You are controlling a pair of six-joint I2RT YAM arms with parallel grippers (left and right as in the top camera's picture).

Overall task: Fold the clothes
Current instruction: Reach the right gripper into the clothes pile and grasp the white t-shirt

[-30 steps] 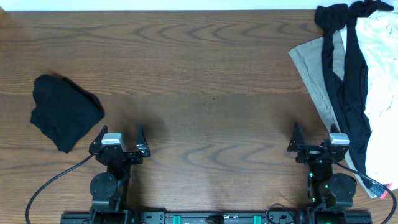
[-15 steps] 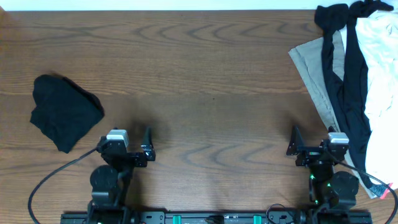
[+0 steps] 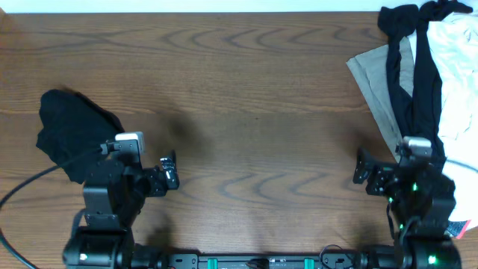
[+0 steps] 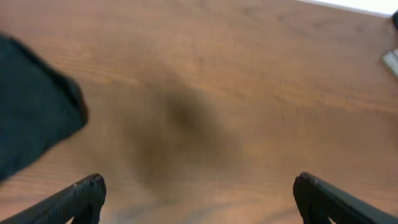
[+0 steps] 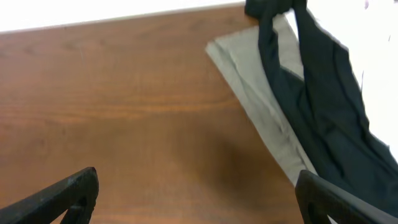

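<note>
- No folding was happening at this point. My read was that it was the very start of a pick, with both arms hanging above the table (image 3: 254,90) and a garment yet to be grabbed.
- The left gripper (image 4: 199,198) had its jaws spread wide with nothing between them, just bare wood under it.
- The right gripper (image 5: 196,190) was the same, fingers wide apart and empty. It sat over wood just beside the near edge of the pile.
- Most of the clothes were heaped at the far right corner. The white T-shirt (image 3: 459,67) lay furthest right and ran out of frame. A long black piece (image 3: 422,97) was draped across it. A beige piece (image 3: 377,90) stuck out underneath, toward the middle of the table.
- Separately, a black bundle (image 3: 75,138) sat on the left side, near the left arm. It looked rumpled, and I couldn't tell whether it counted as folded.
- The middle of the table was bare, so there was room to work.
- My guess for the next move: drop a gripper onto an edge of one garment, probably from the right-hand pile, then close on a single layer.
- After that, drag it to the middle and spread it flat. The black strip lying over the shirt could easily get dragged along too.
</note>
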